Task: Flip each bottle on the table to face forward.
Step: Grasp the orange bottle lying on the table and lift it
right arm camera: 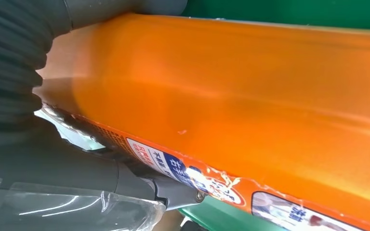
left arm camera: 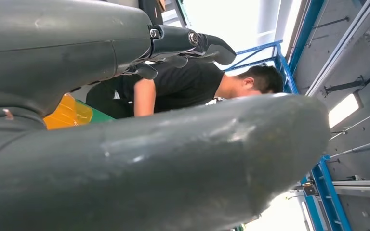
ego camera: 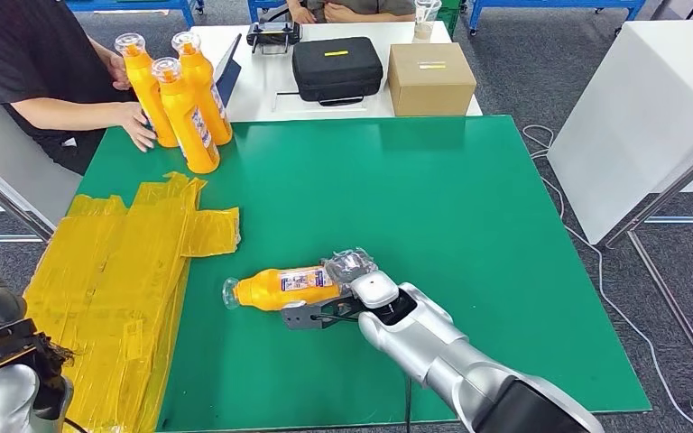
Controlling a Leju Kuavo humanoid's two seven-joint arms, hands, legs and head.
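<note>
The robot's right hand (ego camera: pixel 361 293) grips an orange bottle (ego camera: pixel 284 289) lying on its side on the green surface (ego camera: pixel 469 234), near the middle, its clear cap pointing toward the robot's left. In the right wrist view the fingers (right arm camera: pixel 159 185) press against the bottle's orange body and printed label, with the thick thumb closing over the other side, so the bottle is clasped between them. The left hand (left arm camera: pixel 125 159) is raised at the near left corner, beside a spread of crumpled yellow plastic sheet (ego camera: pixel 113 289) that covers the left side of the surface; whether its fingers are spread or curled cannot be told from these views. Farther back, at the far left corner, three more orange bottles (ego camera: pixel 185 99) stand upright and close together, and a person (ego camera: pixel 45 63) in a black shirt has a hand on the side of one. Beyond the green surface, a white table (ego camera: pixel 262 86) carries a black zipped case (ego camera: pixel 337 68) and, just beside it, a brown cardboard box (ego camera: pixel 430 78).
</note>
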